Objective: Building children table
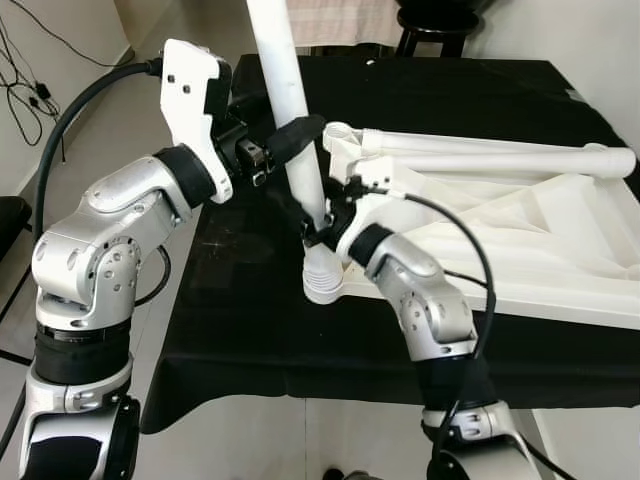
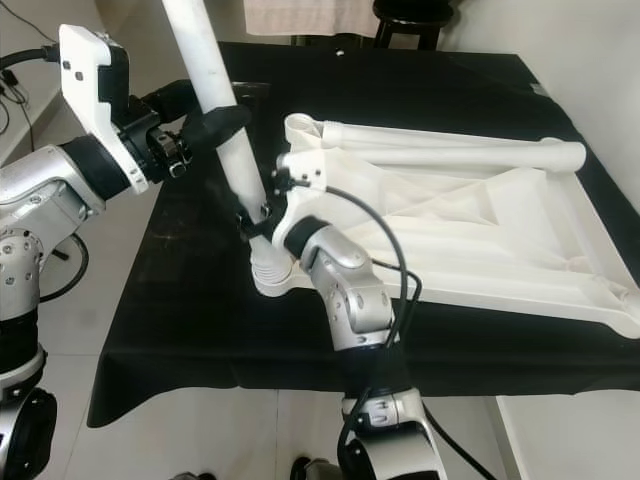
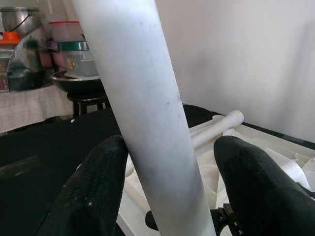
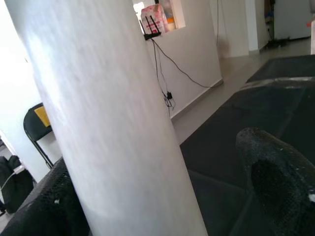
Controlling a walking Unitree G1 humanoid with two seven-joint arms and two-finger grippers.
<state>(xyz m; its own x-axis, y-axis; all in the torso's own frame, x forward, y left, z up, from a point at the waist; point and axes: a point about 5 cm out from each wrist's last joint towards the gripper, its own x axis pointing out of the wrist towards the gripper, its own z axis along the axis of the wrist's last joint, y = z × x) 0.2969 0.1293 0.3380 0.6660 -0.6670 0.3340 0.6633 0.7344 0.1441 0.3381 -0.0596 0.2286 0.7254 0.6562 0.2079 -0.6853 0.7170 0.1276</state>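
Nearest, the right gripper (image 1: 318, 228) is open around the white table leg (image 1: 290, 110) low, just above the corner socket (image 1: 322, 285) of the upturned tabletop (image 1: 520, 250) on the black cloth; the leg stands nearly upright, leaning slightly left. Higher up, the left gripper (image 1: 285, 140) straddles the leg, and its wrist view shows a slight gap at each finger. Seating likely means pushing straight down the leg's axis.

One upturned tabletop (image 1: 560, 250), three white table legs (image 1: 285, 90), one black cloth (image 1: 240, 300)
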